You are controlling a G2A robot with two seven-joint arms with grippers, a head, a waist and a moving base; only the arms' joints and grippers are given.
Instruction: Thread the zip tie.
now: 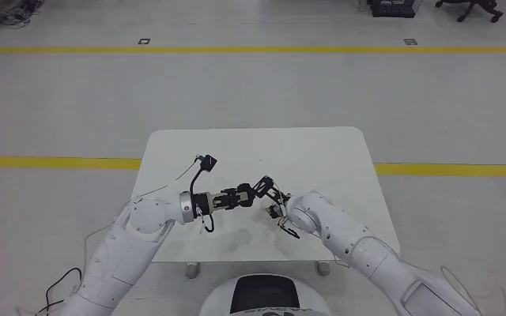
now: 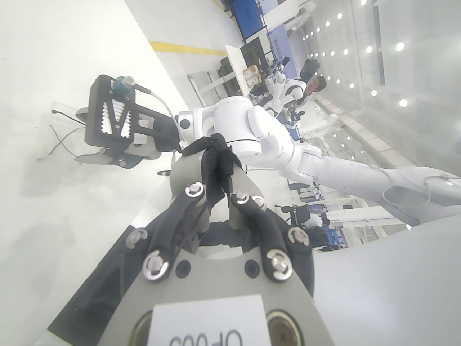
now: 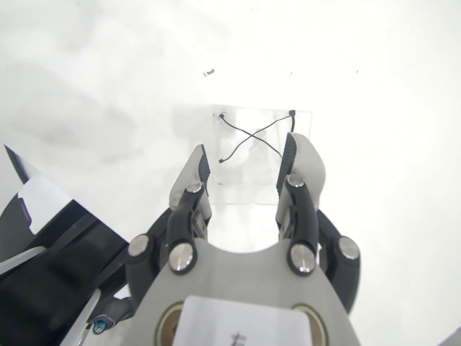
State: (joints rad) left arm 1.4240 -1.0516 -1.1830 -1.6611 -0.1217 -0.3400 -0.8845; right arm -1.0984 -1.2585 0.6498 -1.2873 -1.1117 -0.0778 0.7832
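Two thin black zip ties (image 3: 252, 134) lie crossed in a small clear tray (image 3: 306, 116) on the white table (image 1: 316, 158). My right gripper (image 3: 245, 163) hangs just above that tray, open, with nothing between its fingers (image 3: 288, 156). The left wrist view shows the same ties (image 2: 59, 138) on the table beneath the right gripper (image 2: 104, 158). My left gripper (image 2: 216, 167) is shut on a black strip (image 2: 214, 152) that bunches up at its fingertips; whether it is a zip tie I cannot tell. In the top view the left gripper (image 1: 243, 193) and the right gripper (image 1: 274, 207) nearly meet over the table's middle.
The white table has bare surface behind and to both sides of the grippers. A grey cable (image 1: 183, 172) runs from the left arm up to a small black unit (image 1: 207, 163). Yellow floor lines (image 1: 71, 163) run past the table.
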